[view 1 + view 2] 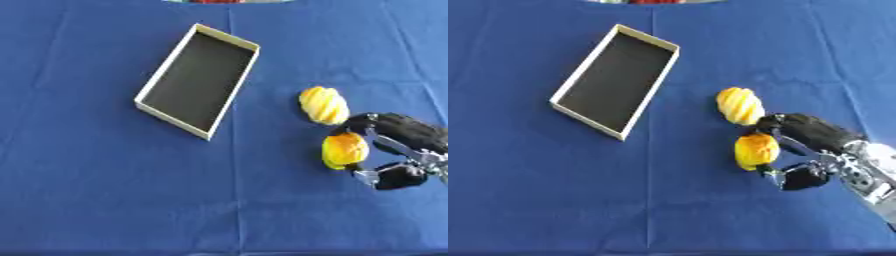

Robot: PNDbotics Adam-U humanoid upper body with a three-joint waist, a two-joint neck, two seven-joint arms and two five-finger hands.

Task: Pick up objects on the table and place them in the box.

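Nearest the camera: bare blue tabletop (pixel 105 200), with nothing on the low part.

Far left of the middle: open box (pixel 199 80), white rim, dark inside, empty, long side tilted from upper right down to lower left.

Right of the box, well apart from it: pale yellow ridged thing (pixel 324 105), maybe a bread roll, lying flat, long way running left to right.

Just below it: rounder orange-yellow thing (pixel 345 150), standing between the thumb and fingers of the right hand (pixel 815 150). Fingers curled round it, so most likely grasping it.

Box up and to the left of the right hand, so next move probably a lift and a carry that way.

Left hand nowhere in sight, so right hand the only one near.

Right eye view: more of the silver wrist, cut off in the left eye view.
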